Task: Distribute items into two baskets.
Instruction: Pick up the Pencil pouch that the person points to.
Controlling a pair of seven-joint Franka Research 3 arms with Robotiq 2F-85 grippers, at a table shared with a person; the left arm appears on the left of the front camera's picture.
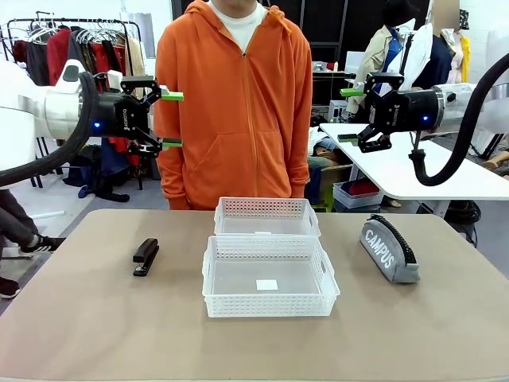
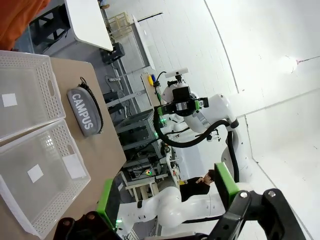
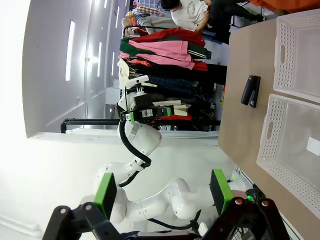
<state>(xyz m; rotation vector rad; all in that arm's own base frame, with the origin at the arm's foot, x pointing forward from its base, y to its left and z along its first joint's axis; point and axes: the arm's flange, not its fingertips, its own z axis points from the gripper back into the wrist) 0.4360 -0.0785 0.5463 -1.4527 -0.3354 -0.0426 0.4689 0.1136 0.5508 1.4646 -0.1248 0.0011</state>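
Two white lattice baskets sit mid-table, the near basket (image 1: 270, 278) touching the far basket (image 1: 266, 216); both hold nothing but a small white label. A small black stapler (image 1: 145, 256) lies to their left, and the grey "CAMPUS" pouch (image 1: 388, 248) lies to their right. My left gripper (image 1: 171, 119) hangs open high above the table's left side, well above the stapler. My right gripper (image 1: 350, 115) is open too, high over the right side above the pouch. The left wrist view shows the pouch (image 2: 85, 111) beside a basket (image 2: 37, 180); the right wrist view shows the stapler (image 3: 250, 90).
A person in an orange hoodie (image 1: 232, 103) stands at the far edge, right behind the baskets, hands out of sight. The brown tabletop (image 1: 95, 326) has free room in front of and beside the baskets. A white table (image 1: 413, 171) stands behind at the right.
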